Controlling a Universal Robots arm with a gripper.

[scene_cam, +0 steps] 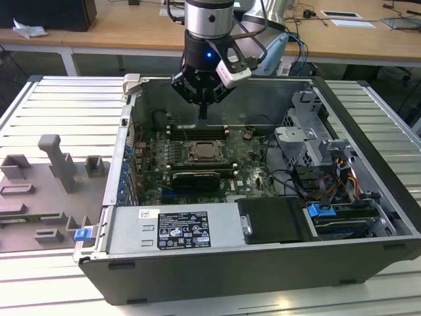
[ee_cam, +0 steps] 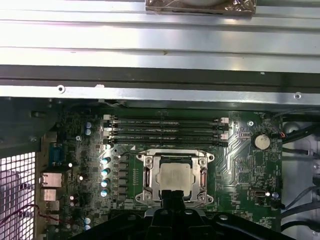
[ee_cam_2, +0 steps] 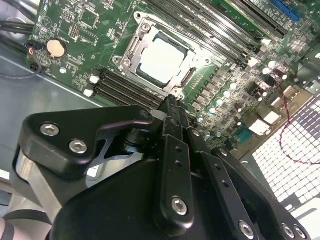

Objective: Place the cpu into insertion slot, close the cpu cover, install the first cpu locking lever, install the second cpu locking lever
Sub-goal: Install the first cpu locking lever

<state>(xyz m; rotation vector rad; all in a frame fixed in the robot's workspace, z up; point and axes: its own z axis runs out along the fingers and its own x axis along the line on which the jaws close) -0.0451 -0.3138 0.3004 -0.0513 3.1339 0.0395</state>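
The gripper (scene_cam: 202, 114) hangs inside the computer case (scene_cam: 197, 289), fingers pinched together on nothing, straight above the insertion slot (scene_cam: 191, 158), where the cpu (ee_cam: 172, 175) lies under the cpu cover (ee_cam: 148, 176).

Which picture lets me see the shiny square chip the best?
The second wrist view: the cpu looks biggest and brightest there, with nothing over it. The first wrist view shows it smaller, and the gripper hides part of one edge. In the exterior view it is a tiny square below the arm.
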